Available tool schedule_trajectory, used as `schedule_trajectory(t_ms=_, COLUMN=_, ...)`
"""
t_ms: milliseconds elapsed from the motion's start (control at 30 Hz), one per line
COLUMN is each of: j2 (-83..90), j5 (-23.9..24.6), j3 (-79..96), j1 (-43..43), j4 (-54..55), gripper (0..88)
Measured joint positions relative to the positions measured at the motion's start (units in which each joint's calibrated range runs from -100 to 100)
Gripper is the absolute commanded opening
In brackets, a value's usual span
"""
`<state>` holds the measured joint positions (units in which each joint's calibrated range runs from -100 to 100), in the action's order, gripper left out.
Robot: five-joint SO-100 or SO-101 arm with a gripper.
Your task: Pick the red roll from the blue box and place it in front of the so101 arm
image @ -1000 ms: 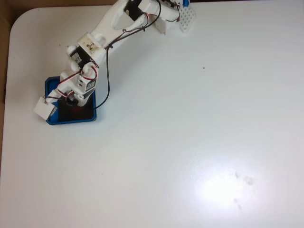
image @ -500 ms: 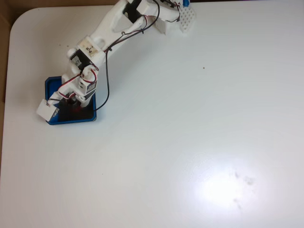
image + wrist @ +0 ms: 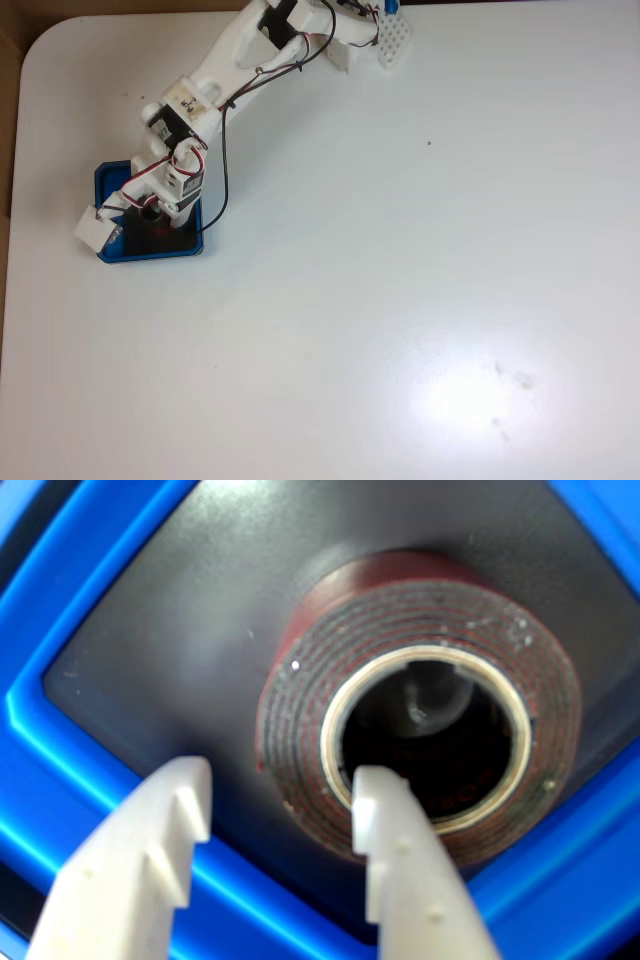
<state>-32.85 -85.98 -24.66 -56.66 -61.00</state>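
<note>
The white counter [image 3: 400, 300] carries the blue box [image 3: 108, 180] near its left edge in the fixed view, the so101 arm [image 3: 215, 75] reaching into it. The red roll [image 3: 300, 680] lies flat on the box floor. The pincer [image 3: 285, 800] stands released, one finger apparently inside the core, one outside. Step: grasp. Next: close on the wall, then lift.

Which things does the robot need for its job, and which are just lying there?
For the job: red roll, blue box, robot arm, its hand.

Just there: white table, small white holed piece at the top edge.
</note>
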Motion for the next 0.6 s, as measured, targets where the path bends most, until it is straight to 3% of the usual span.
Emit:
schedule_trajectory(t_ms=200, j2=-2.5, j5=6.8, j3=-0.4, j1=0.0, j4=0.0, gripper=13.2)
schedule_trajectory(t_ms=600, j2=-8.0, j5=7.3, j3=-6.0, j1=0.1, j4=0.0, gripper=13.0)
